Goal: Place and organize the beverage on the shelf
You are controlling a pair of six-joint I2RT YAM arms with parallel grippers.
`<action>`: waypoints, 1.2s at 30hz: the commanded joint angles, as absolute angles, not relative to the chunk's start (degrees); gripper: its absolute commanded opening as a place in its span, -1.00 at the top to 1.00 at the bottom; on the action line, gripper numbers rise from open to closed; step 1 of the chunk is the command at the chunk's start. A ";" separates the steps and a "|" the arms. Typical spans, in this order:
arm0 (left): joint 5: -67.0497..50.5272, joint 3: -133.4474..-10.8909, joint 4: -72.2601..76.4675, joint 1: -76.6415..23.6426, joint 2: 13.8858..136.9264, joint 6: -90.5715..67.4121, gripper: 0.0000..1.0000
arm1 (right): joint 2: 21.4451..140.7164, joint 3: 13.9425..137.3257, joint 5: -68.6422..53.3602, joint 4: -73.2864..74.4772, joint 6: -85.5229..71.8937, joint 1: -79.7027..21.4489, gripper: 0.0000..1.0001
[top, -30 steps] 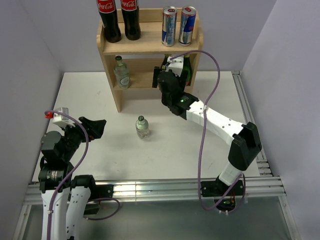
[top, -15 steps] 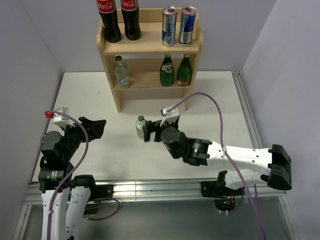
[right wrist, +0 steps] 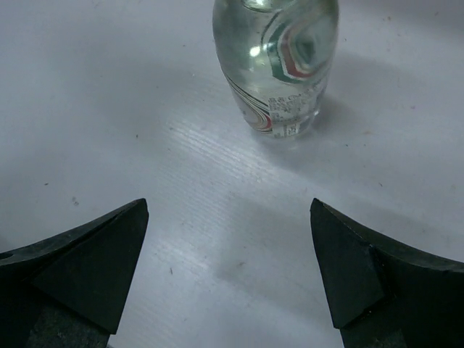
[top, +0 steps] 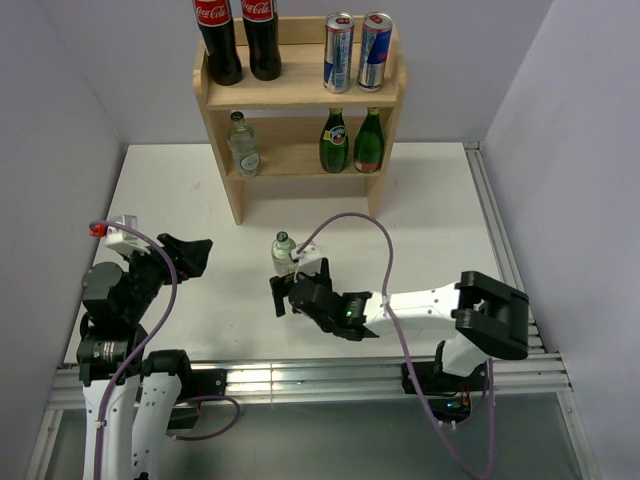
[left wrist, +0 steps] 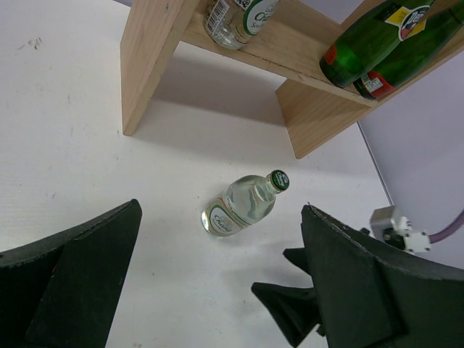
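One clear glass bottle with a green cap [top: 285, 254] stands upright on the white table; it also shows in the left wrist view [left wrist: 242, 206] and in the right wrist view [right wrist: 278, 64]. My right gripper [top: 286, 290] [right wrist: 228, 210] is open and empty, low over the table just on the near side of this bottle, not touching it. My left gripper [top: 192, 255] [left wrist: 217, 290] is open and empty at the left. The wooden shelf [top: 300, 92] holds two cans [top: 356, 50] on top, and a second clear bottle [top: 243, 145] and two green bottles [top: 351, 141] on the lower tier.
Two tall cola bottles [top: 238, 38] stand at the left of the shelf's top tier. The right arm's purple cable [top: 370, 225] arcs over the table's middle. Metal rails [top: 500, 230] run along the table's right and near edges. Walls close in on both sides.
My right arm has pulled back from the shelf's lower tier, leaving a green bottle there, and has swung down to the near side of the loose clear bottle. The left arm has not moved.
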State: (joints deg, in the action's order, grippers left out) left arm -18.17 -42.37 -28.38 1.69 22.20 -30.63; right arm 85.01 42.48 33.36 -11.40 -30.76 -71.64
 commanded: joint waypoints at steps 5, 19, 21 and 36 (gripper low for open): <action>-18.55 -42.45 -26.81 1.85 20.92 -29.71 -0.99 | 91.75 51.23 35.86 -15.47 -29.71 -69.88 -1.00; -18.90 -42.45 -26.72 1.85 21.18 -29.53 -0.99 | 101.77 61.78 43.16 -9.49 -31.20 -65.83 -1.00; -18.98 -42.45 -26.63 1.85 21.18 -29.53 -0.99 | 102.56 62.31 43.42 -9.67 -31.64 -65.48 -1.00; -19.16 -42.36 -26.63 1.85 20.92 -29.53 -0.99 | 109.42 63.37 44.38 -20.21 -29.18 -62.49 -0.94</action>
State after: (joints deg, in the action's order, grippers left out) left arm -18.20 -42.37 -28.38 1.69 21.52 -30.63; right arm 108.01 61.04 41.52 -14.55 -29.65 -63.20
